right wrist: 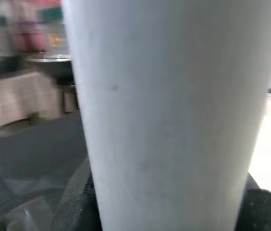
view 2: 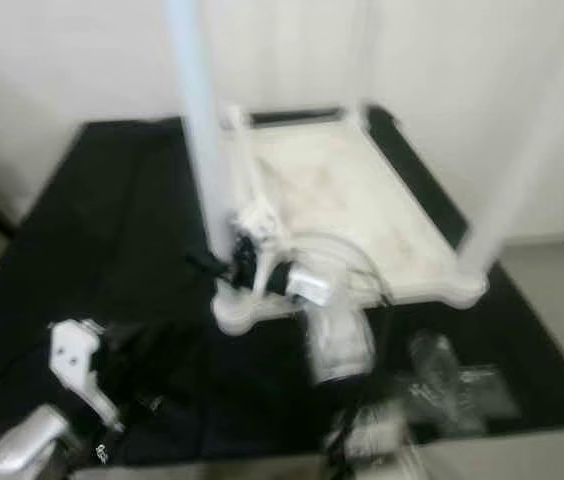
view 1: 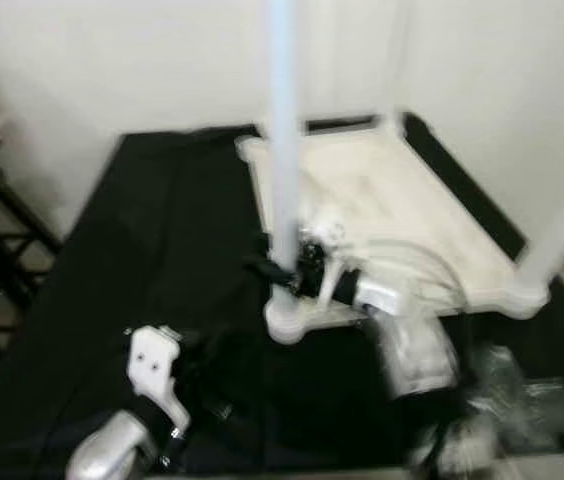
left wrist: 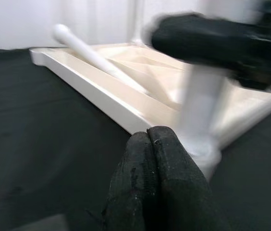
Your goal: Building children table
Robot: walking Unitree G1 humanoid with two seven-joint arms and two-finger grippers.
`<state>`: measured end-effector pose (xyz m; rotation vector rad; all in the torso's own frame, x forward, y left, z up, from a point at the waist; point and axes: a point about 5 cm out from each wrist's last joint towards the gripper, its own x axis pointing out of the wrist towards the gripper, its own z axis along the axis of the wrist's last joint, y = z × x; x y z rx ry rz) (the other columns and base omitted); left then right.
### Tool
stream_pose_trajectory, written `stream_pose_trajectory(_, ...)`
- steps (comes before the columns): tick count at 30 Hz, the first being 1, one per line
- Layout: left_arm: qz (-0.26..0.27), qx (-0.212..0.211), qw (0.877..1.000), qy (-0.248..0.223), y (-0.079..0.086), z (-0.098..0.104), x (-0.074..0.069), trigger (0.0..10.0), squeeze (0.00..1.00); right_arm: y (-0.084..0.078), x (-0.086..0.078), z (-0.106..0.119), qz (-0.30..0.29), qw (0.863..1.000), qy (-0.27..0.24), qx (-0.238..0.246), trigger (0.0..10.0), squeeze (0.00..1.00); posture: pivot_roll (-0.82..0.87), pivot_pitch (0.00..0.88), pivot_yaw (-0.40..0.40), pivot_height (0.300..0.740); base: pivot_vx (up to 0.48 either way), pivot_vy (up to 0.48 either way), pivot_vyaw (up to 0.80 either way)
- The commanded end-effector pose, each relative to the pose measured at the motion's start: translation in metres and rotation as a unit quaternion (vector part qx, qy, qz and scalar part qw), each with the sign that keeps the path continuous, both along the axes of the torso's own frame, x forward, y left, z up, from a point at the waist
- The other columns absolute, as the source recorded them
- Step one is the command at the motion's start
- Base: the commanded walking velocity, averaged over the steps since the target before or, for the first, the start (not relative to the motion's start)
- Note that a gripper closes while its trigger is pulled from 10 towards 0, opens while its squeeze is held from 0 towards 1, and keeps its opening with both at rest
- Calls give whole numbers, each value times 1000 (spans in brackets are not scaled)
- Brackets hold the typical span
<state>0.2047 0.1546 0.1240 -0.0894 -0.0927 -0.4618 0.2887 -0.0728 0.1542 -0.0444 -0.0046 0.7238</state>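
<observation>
Right claw (view 1: 297,268) is clamped round the near-left leg (view 1: 283,150) of the kids' table, low down, just above the corner socket; the right wrist view has the white tube pressed right up against the lens w/ black fingers (right wrist: 80,197) either side of it. Left claw (left wrist: 150,183) is closed on nothing, finger pads touching, hanging low by the robot's left, near that same corner but apart from it.

Tabletop (view 1: 392,200) lies upside down on a black cloth (view 1: 142,260) covering a table, ribbed underside up. Legs stand up out of its corners: the gripped one, another at near right (view 1: 562,240), and a faint one at the back right.

Handling, as a guess: leg looks like a hollow plastic or light tube — stiff, light, smooth, so prob. slippery under a twist. Best hold is low near the socket, as now, where there's least lever and wobble; gripping high would rock the joint. Top looks like moulded plastic, light enough to slide on the cloth if the leg is pushed sideways, so the free claw could steady the rim.

Right arm (view 1: 412,345) reaches fwd from lower right, forearm angled in towards the corner, wrist about level. Left arm (view 1: 112,450) is bent and tucked low. A clear plastic bag (view 1: 522,395) lies on the cloth at near right.
</observation>
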Motion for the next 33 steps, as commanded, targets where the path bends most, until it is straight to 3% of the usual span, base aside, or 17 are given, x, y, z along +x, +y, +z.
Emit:
stream_pose_trajectory(1, -1, -1, 1000, 6, 3, 0, 0, 10000, 0, -13, -5, -38, -35, 994, 95, -46, 0, 0, 18, 112, 38, 740, 0, 0, 0)
stream_pose_trajectory(3, -6, -1, 1000, 8, 2, -1, 1, 10000, 0, -17, 13, -29, -41, 995, 72, -58, 0, 0, 36, 114, 29, 740, 0, 0, 0)
stream_pose_trajectory(7, -6, 1, 1000, 8, 2, -1, 1, 10000, 0, -15, 12, -33, -47, 994, 83, -57, 0, 0, 32, 106, 39, 740, 0, 0, 0)
stream_pose_trajectory(8, -3, 1, 1000, 8, 2, -1, 1, 10000, 0, -11, 9, -35, -45, 993, 88, -60, 10000, 0, 35, 111, 39, 740, 0, 0, 0)
stream_pose_trajectory(9, -1, 1, 1000, 8, 3, -1, 1, 10000, 0, -8, 6, -33, -47, 993, 89, -58, 10000, 0, 35, 111, 39, 740, 0, 0, 0)
stream_pose_trajectory(10, 0, 1, 1000, 8, 3, -1, 1, 10000, 0, -4, 3, -27, -48, 994, 88, -54, 10000, 682, 34, 106, 37, 740, 0, 0, 0)
stream_pose_trajectory(11, -1, 1, 1000, 8, 2, -1, 1, 10000, 0, -2, 1, -23, -50, 994, 86, -51, 10000, 682, 34, 106, 37, 740, 0, 0, 0)
stream_pose_trajectory(12, -2, 1, 1000, 8, 3, -1, 2, 10000, 0, 3, 4, -12, -32, 996, 77, -25, 10000, 1000, 30, 103, 38, 740, 0, 0, 0)
stream_pose_trajectory(17, -4, -1, 1000, 8, 3, -1, 3, 10000, 0, 15, 17, 12, 44, 997, 44, 35, 10000, 1000, 29, 101, 39, 740, 0, 0, 0)
stream_pose_trajectory(18, -4, -1, 1000, 8, 2, -1, 3, 10000, 0, 19, 19, 22, 96, 994, 28, 54, 10000, 1000, 31, 98, 38, 740, 0, 0, 0)
stream_pose_trajectory(19, -4, -1, 1000, 8, 2, -1, 4, 10000, 0, 23, 19, 34, 168, 984, -10, 54, 10000, 478, 32, 95, 37, 740, 0, 0, 0)
stream_pose_trajectory(21, -3, -1, 1000, 7, 1, -1, 4, 10000, 0, 23, 19, 40, 223, 973, -31, 43, 10000, 478, 33, 95, 37, 740, 0, 0, 0)
stream_pose_trajectory(22, -2, -2, 1000, 6, 1, -1, 5, 10000, 0, 18, 28, 42, 300, 953, -47, -18, 10000, 0, 36, 93, 34, 740, 0, 0, 0)
stream_pose_trajectory(25, -2, -2, 1000, 5, 0, -1, 5, 10000, 0, 12, 38, 38, 329, 941, -35, -66, 10000, 0, 39, 93, 34, 740, 0, 0, 0)
stream_pose_trajectory(30, -3, 0, 1000, 6, -1, -2, 6, 10000, 0, 9, 59, 45, 333, 940, -19, -73, 10000, 0, 46, 87, 29, 740, 0, 0, 0)
stream_pose_trajectory(31, -3, 0, 1000, 6, -1, -2, 6, 10000, 0, 11, 64, 47, 333, 940, -15, -65, 2392, 0, 46, 87, 29, 740, 0, 0, 0)
stream_pose_trajectory(33, -3, 0, 1000, 6, -1, -2, 6, 10000, 0, 12, 66, 48, 337, 940, -7, -57, 2392, 0, 50, 84, 28, 740, 0, 0, 0)
